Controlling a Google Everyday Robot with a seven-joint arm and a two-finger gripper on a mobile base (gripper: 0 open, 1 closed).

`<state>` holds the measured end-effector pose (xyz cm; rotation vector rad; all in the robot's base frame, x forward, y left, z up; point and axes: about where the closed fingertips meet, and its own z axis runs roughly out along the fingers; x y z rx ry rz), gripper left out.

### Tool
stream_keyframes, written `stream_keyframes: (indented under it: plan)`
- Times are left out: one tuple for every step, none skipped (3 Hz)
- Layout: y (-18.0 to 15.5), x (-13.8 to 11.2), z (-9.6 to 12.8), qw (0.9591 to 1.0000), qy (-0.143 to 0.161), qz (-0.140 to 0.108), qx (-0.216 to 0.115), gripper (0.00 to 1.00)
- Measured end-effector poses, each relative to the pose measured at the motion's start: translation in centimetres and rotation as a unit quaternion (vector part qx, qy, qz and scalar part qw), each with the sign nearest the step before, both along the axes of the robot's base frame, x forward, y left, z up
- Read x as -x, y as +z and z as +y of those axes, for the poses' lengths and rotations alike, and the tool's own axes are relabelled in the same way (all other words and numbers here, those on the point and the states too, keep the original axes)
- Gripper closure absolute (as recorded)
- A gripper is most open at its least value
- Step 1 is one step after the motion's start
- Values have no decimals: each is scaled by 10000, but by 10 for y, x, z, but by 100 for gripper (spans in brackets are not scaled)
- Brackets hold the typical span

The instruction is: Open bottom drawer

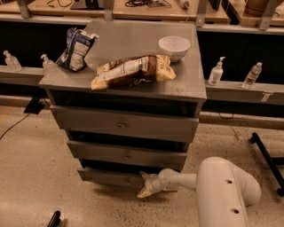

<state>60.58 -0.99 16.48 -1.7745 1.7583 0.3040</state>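
Camera view looks down on a grey wooden chest [133, 40] standing on a pale speckled floor [31, 177], with a dark wall and a long grey ledge [239, 91] behind it and a wooden workbench [133, 9] farther back. On the chest top, a white bowl [174, 46] sits at the far right, a tan snack bag [133, 71] lies on its side near the front edge, and a blue-and-white bag [76, 48] stands at the far left corner. The top drawer [120, 124] and the middle drawer [126, 155] each show dark gaps above their fronts. The bottom drawer [106, 176] is lowest, close to the floor, with its small round knob [128, 181] at the centre of the front. The gripper [142, 185] is just right of that knob at the drawer's right end, its two tan tips spread wide, one raised against the drawer front and one angled down toward the floor, holding nothing. The white arm [222, 190] reaches in from the near right. On the ledge, two pump bottles [11, 60] stand left of the chest, and another pump bottle [216, 71] and a water bottle [252, 74] stand right. A black cable [17, 124] crosses the floor at left, a black stand leg [266, 155] lies at right, and open floor spreads near the chest's front and left.
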Motion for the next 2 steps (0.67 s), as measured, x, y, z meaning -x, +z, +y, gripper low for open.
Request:
stream_keyframes:
  plan:
    - [0,0,0,10000,1,-1,0,15]
    - [2,0,1,10000,15,-19,-2,0]
